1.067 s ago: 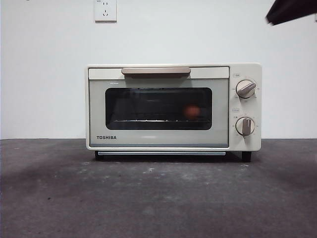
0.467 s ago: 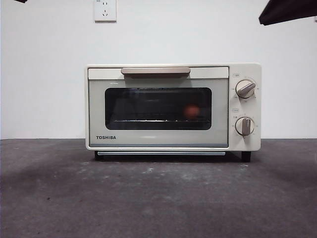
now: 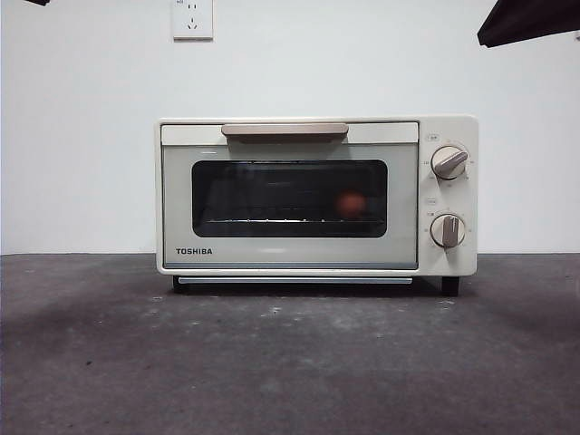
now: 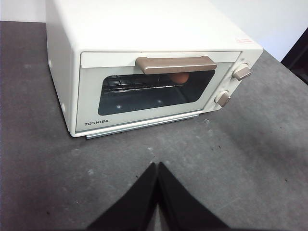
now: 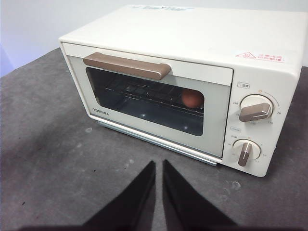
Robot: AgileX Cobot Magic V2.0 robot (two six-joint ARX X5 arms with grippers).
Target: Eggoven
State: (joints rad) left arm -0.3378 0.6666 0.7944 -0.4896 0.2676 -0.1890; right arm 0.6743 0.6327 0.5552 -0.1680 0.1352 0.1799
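**A:** Where is the egg (image 5: 193, 98) from the right gripper (image 5: 159, 166)?

**B:** Ahead of it and lower, behind the dark window of the toaster oven (image 5: 192, 53), sitting on the wire rack toward the knob end. The door is shut. The gripper's jaws are pinched to a thin slit and hold nothing.

**A:** And the left gripper (image 4: 158, 166)?

**B:** Jaws pressed together, empty, well back from the oven, with the tan handle (image 4: 176, 64) ahead and below its tips. In the front view only dark tips show at the top corners.

**A:** So what is the step?

**B:** I judge the egg is in and the door closed, so either the arms clear away or a knob is set. If the upper knob (image 5: 255, 109) is meant, the right gripper is nearer: spread the jaws first, come in square to the knob's bar, pinch it across its narrow sides, and turn without pushing, or the light oven may slide on the table (image 5: 57, 159).
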